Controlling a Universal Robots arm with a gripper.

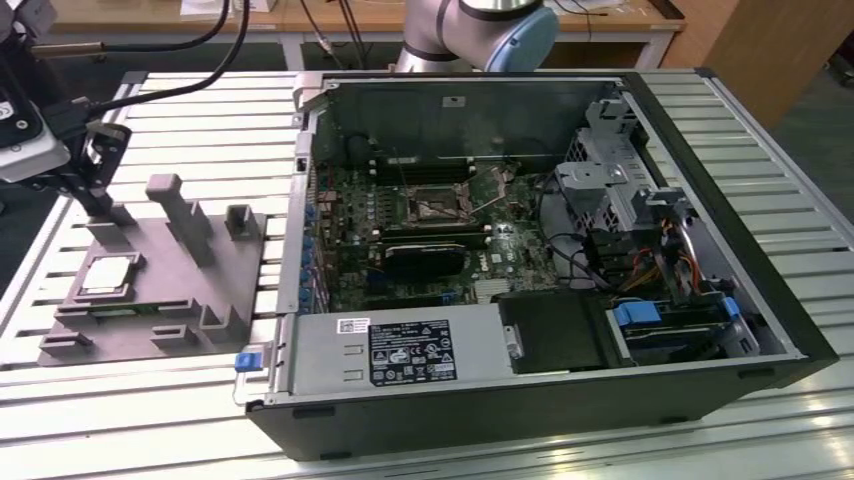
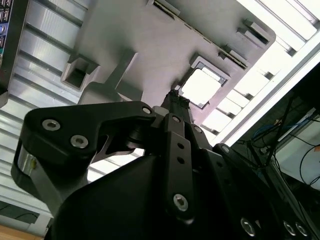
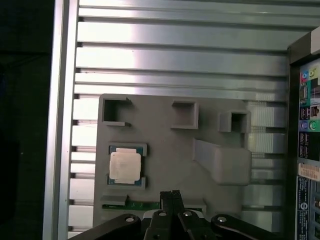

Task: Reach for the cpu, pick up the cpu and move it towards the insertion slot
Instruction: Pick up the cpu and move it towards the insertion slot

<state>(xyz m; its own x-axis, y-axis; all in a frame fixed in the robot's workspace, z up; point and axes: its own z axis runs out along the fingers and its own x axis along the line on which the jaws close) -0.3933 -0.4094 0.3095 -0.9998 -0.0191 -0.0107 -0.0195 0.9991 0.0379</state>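
The cpu [image 1: 107, 277] is a small silver-topped square chip lying flat in a recess of the grey plastic tray [image 1: 167, 290] at the exterior view's left. My gripper [image 1: 98, 192] hangs above the tray's far end, short of the chip and not touching it. Both wrist views show the cpu [image 3: 125, 166] [image 2: 200, 86] off to one side of my gripper [image 3: 171, 193] [image 2: 175, 95], whose two fingertips are pressed together with nothing between them. The insertion slot [image 1: 434, 205] sits on the green board inside the open computer case, ringed by its metal frame.
The tray [image 3: 170, 145] carries several upright posts [image 1: 180, 215] and box-shaped pockets near my gripper. The open black computer case [image 1: 561, 410] fills the exterior view's right, with a power supply [image 1: 400, 350], a black card [image 1: 427, 258] and cables inside. Everything rests on a slatted aluminium table [image 1: 200, 120].
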